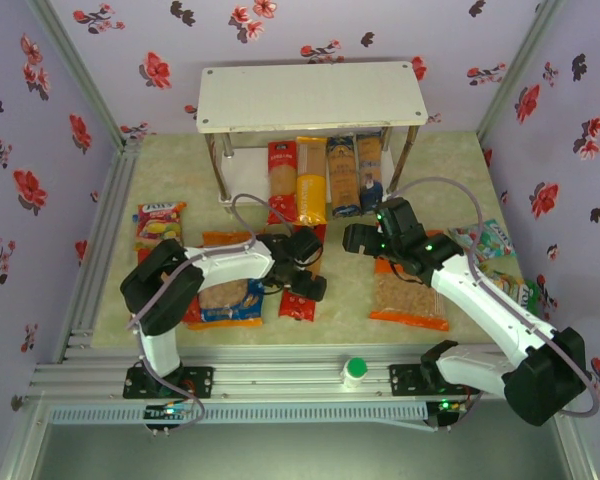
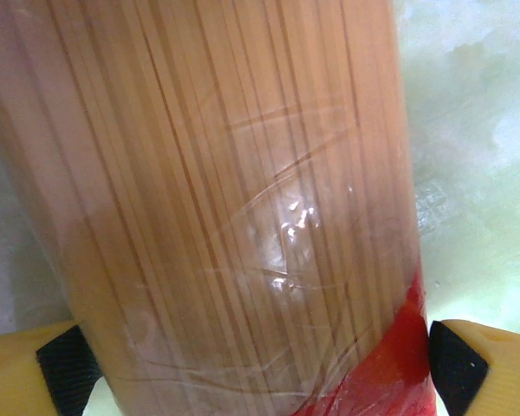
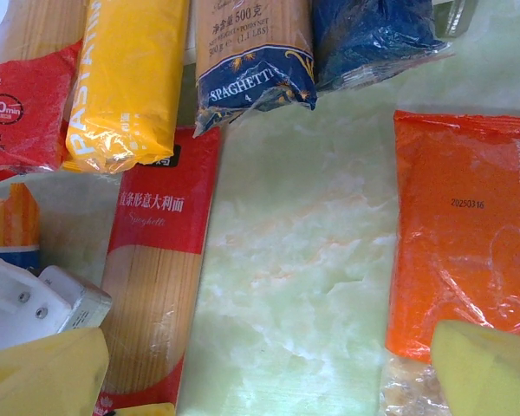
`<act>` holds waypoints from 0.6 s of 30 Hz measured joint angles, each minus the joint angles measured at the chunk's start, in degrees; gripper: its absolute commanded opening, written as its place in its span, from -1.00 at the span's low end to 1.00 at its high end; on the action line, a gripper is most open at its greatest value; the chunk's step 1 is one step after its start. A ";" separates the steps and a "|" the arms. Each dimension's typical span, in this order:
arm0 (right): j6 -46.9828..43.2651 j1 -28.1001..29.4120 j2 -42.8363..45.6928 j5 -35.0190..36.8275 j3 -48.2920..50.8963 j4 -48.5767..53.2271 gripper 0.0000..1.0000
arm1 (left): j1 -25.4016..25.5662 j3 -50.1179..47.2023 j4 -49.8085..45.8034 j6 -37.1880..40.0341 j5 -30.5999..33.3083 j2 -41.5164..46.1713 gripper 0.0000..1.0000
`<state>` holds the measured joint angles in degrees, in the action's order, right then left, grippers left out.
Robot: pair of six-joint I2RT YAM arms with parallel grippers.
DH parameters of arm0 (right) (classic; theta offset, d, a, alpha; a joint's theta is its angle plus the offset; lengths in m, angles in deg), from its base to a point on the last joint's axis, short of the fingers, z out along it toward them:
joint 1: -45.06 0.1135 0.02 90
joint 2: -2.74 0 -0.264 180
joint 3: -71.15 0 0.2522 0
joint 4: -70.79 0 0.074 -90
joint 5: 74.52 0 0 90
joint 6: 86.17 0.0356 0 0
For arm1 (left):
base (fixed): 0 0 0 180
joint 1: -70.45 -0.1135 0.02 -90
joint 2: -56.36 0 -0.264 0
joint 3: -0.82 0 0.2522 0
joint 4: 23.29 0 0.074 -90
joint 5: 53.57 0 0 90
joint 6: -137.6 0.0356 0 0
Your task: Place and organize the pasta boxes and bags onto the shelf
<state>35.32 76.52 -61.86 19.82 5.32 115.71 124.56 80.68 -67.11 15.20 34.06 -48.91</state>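
Floral-papered walls [image 1: 40, 150] enclose a pale marbled surface [image 1: 345, 295]. Shelf [image 1: 312, 97] stands at 12 o'clock of the surface. Beneath its top board lie four spaghetti packs side by side, from 9 to 3 o'clock: red pack [image 1: 281, 178], yellow pack [image 1: 311, 185], and two dark blue packs [image 1: 342, 175], their near ends jutting toward 6 o'clock. Fifth, a loose red pack [image 1: 299, 303], lies flat on the surface at 6 o'clock of that row. Left claw [image 1: 302, 268] stands spread over it, one finger [image 2: 17, 381] at each long edge; whether the pads touch cannot be told. Blue bag [image 1: 230, 300] lies at 9 o'clock of the loose red pack, orange bag [image 1: 410, 295] at 3 o'clock. Right claw [image 1: 365, 238] hangs spread above bare surface between loose red pack and orange bag. Snack packet [image 1: 158, 222] lies at far 9 o'clock, teal packet [image 1: 490, 240] at far 3 o'clock.
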 measured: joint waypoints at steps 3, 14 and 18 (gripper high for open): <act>-0.02 -0.17 0.00 -0.02 0.00 0.00 0.94 | 0.00 0.94 -1.07 0.02 0.17 -0.72 0.99; -0.04 -0.57 -1.31 -0.48 0.04 -1.03 0.94 | 0.42 4.13 -6.01 1.51 2.78 -3.06 0.40; -0.04 -0.61 -1.31 -0.50 0.04 -1.09 0.94 | 0.44 4.68 -6.71 1.51 3.15 -3.43 -0.01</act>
<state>35.28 75.91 -63.17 19.32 5.36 114.61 125.00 85.36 -73.82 16.71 37.21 -52.34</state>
